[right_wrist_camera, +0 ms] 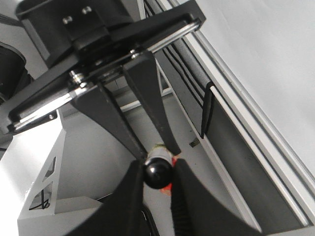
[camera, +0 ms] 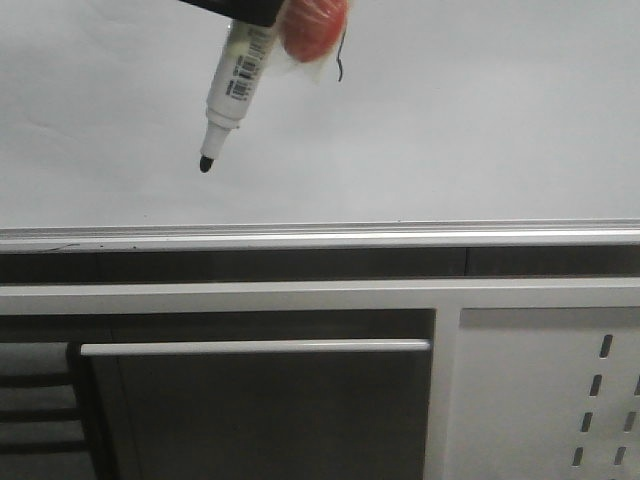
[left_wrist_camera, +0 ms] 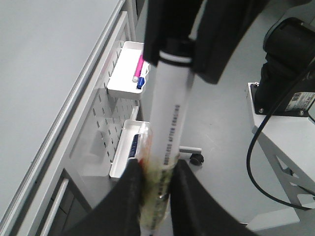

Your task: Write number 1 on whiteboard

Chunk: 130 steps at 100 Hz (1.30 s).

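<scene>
The whiteboard (camera: 450, 120) fills the upper front view, with its silver rail (camera: 320, 238) below. A thin dark wavy stroke, the number 1 (camera: 343, 62), shows near the top, partly behind an orange lump (camera: 315, 25). The white marker (camera: 235, 85) hangs tip-down from a black gripper body (camera: 235, 8) at the top edge. In the left wrist view my left gripper (left_wrist_camera: 156, 169) is shut on the marker's (left_wrist_camera: 170, 113) taped barrel, and the right gripper (left_wrist_camera: 197, 29) covers its far end. My right gripper (right_wrist_camera: 158, 167) is shut on the marker's black rounded end (right_wrist_camera: 157, 171).
Below the board are a pale perforated panel (camera: 560, 400) and a silver handle bar (camera: 255, 347). Two white trays (left_wrist_camera: 125, 73) with pens hang on the panel (left_wrist_camera: 103, 128). A black robot base with cable (left_wrist_camera: 290, 73) and a caster (left_wrist_camera: 197, 158) stand on the floor.
</scene>
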### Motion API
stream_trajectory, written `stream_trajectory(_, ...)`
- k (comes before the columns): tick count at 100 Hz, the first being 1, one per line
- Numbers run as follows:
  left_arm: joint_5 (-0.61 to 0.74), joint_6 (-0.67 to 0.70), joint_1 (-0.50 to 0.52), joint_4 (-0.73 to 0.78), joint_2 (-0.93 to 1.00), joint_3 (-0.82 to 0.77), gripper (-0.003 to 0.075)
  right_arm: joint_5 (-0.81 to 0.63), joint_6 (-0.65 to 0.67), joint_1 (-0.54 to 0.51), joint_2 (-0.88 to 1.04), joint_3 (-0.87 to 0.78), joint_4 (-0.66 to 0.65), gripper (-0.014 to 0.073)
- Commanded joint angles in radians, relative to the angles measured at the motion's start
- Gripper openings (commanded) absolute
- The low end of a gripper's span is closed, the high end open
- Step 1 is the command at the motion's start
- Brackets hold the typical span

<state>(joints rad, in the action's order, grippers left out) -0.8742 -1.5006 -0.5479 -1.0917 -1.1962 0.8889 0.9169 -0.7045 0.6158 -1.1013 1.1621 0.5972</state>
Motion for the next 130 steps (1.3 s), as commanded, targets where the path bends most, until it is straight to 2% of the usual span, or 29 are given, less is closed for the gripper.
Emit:
stream_trajectory(1,0.034,0.027,-0.001,-0.065,0.017,0.032,-0.002,-0.009,-0.008,-0.002,0.012,0.033,0.021,0.0118)
stream_trajectory(11,0.069,0.057,-0.001,-0.06,0.017,0.032,-0.002,-0.043,0.031,-0.013,0.012,0.033,-0.007,0.0276)
stream_trajectory(18,0.112,0.094,-0.001,-0.046,0.017,0.029,-0.002,-0.078,0.094,-0.047,0.012,0.033,-0.037,0.0323)
stream_trajectory(30,0.24,0.133,-0.001,-0.046,0.04,-0.003,-0.002,-0.069,0.147,-0.138,0.016,0.033,-0.047,0.0324)
stream_trajectory(41,0.429,0.129,-0.005,-0.151,0.085,-0.063,-0.0021,-0.021,0.147,-0.199,0.016,0.033,-0.047,0.0324)
stream_trajectory(53,0.735,0.103,-0.051,-0.257,0.121,-0.114,-0.002,-0.013,0.147,-0.211,0.016,0.033,-0.047,0.0324)
stream_trajectory(74,1.062,0.086,-0.158,-0.286,0.087,-0.114,-0.002,-0.043,0.147,-0.211,0.016,0.033,-0.043,0.0324)
stream_trajectory(95,1.16,0.086,-0.169,-0.286,0.052,-0.11,-0.002,-0.044,0.147,-0.211,0.016,0.033,-0.043,0.0324)
stream_trajectory(130,1.161,0.086,-0.169,-0.246,-0.022,-0.044,-0.002,-0.061,0.147,-0.211,0.016,0.033,-0.043,0.0324)
